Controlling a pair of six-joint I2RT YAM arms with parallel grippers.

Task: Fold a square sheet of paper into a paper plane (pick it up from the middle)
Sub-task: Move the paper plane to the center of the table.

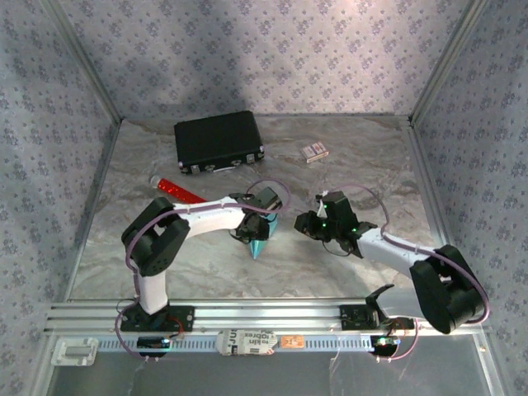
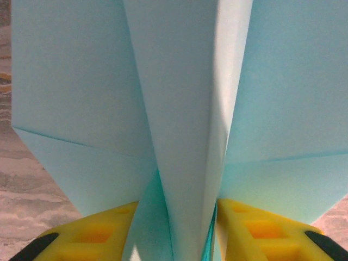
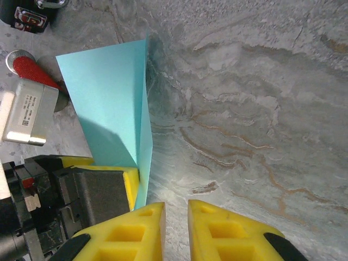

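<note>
left gripper point(image 2: 178, 206): opening around the keel of the paper plane point(image 2: 185, 109) — fold upright between yellow fingers
right gripper point(image 3: 176, 209): narrow gap, empty — just beside it
paper: smooth cyan, sharp creases
table point(image 3: 244, 109): marbled grey

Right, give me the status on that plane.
Done: the folds look made, giving a pointed paper plane with a centre keel. Now: the keel sits between the fingers of the left gripper; the right gripper is beside it, empty. Left: probably only drawing the grippers away.
</note>
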